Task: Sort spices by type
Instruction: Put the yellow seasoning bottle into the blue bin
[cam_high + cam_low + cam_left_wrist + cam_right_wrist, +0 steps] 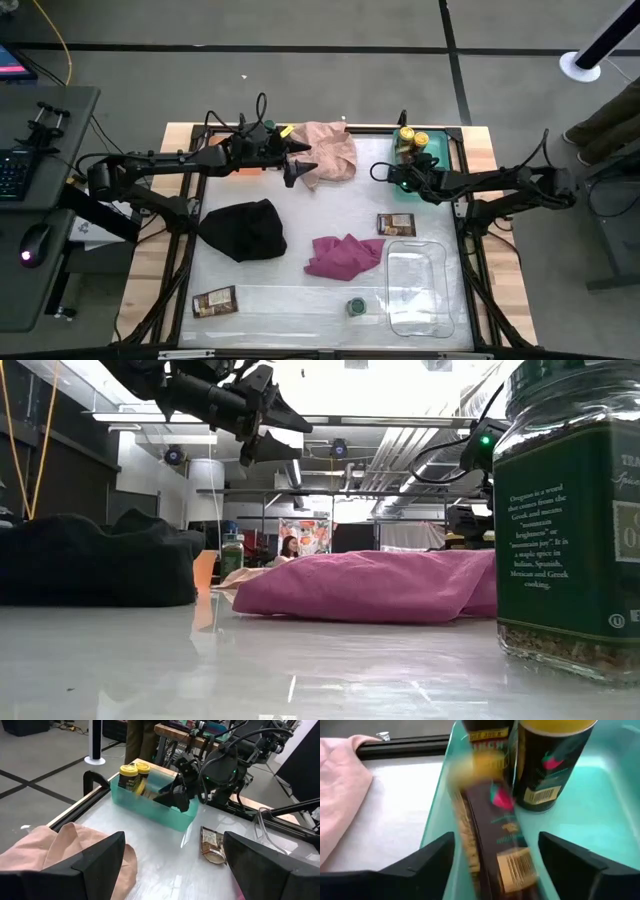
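A dark green-labelled jar fills the right edge of the frame, standing on the pale surface. A magenta cloth lies centre, a black cloth at left, and a claw hangs open at upper left.

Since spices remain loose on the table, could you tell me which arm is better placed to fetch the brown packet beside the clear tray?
Probably the right. The right gripper is at the teal tray, with that brown packet lying close by. The left gripper hovers open over the pink cloth, farther off.

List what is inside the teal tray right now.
The teal tray holds two upright yellow-lidded jars and a third, blurred, tipping jar between the open fingers of the right gripper. The gripper hides part of the tray's floor.
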